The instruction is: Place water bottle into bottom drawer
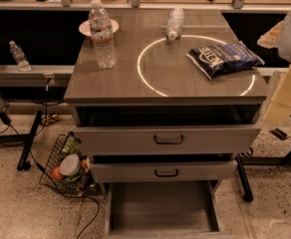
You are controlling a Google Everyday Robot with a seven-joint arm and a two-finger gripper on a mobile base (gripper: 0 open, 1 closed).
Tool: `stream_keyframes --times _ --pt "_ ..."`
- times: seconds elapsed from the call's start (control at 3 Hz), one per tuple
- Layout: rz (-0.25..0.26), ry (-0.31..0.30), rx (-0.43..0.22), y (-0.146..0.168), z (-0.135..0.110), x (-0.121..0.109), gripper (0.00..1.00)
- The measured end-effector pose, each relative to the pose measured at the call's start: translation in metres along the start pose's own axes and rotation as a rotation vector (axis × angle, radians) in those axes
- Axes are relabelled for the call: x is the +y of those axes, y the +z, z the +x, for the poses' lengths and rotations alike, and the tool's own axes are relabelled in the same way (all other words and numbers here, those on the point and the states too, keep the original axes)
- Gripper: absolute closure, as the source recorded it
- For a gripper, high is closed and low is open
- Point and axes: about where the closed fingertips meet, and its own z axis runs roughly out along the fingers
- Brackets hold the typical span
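One tall water bottle (101,34) upright at ten o'clock on the cabinet top (165,83), long axis vertical, cap up, by a small plate (85,29); further right, a shorter bottle (174,23) on its side at twelve and a chip bag (224,58) at two. Gripper (286,94) beyond the right edge at three o'clock, wide open and empty, water bottle well apart toward ten o'clock from it. Bottom drawer (163,210) pulled open at six, so likely a long reach leftward first.
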Motion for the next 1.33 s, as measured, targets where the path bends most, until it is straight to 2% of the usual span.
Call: stream_keyframes --times 0.33,0.67,1.33 --pt "0.000 0.000 0.000 0.000 0.000 0.000 0.00" --pt "-0.004 -0.034 -0.054 0.011 -0.017 -0.018 0.00" --pt "0.014 -0.172 -0.279 0.060 -0.117 -0.104 0.00"
